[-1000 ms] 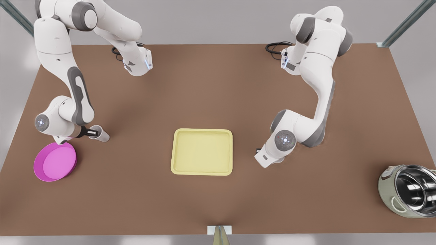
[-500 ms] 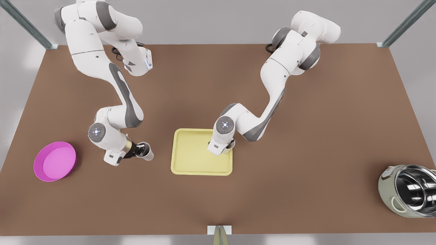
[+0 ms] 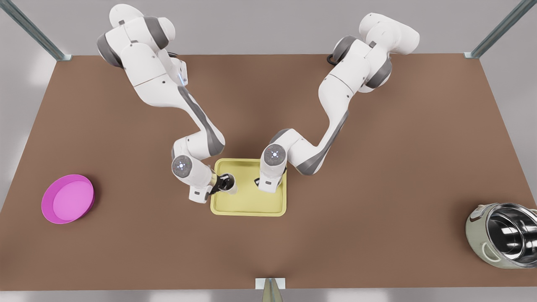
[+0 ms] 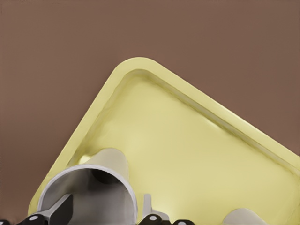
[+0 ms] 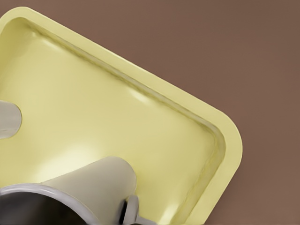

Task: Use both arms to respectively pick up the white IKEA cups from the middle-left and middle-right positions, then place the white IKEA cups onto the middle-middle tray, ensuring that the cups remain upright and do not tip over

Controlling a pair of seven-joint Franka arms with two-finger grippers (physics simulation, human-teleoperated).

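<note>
Yellow tray (image 3: 247,205) is sitting mid-table on the brown table (image 3: 377,176), w/ both arms reaching in over it from the far side.

L gripper (image 3: 221,184) is pinching the rim of one white cup (image 3: 228,183), one finger inside & one outside the wall. That cup is sitting upright over the tray's edge on the front view's left; can't tell if its base is touching the tray floor. In the left wrist view the same cup (image 4: 91,192) is showing its dark inside w/ a black finger (image 4: 58,211) against the inner wall, near a rounded tray corner (image 4: 136,68).

R gripper (image 3: 264,183) is hanging over the tray's side on the front view's right, mostly hidden under its own wrist. The right wrist view is showing it clamped on the second cup (image 5: 89,187), one finger (image 5: 131,208) pressing the outer wall, cup over the tray floor (image 5: 117,117). The other cup (image 5: 8,119) is peeking in farther off.

Pink plate (image 3: 67,199) is lying well apart at the front view's left; steel pot (image 3: 501,235) is standing upright at the front view's right.
</note>
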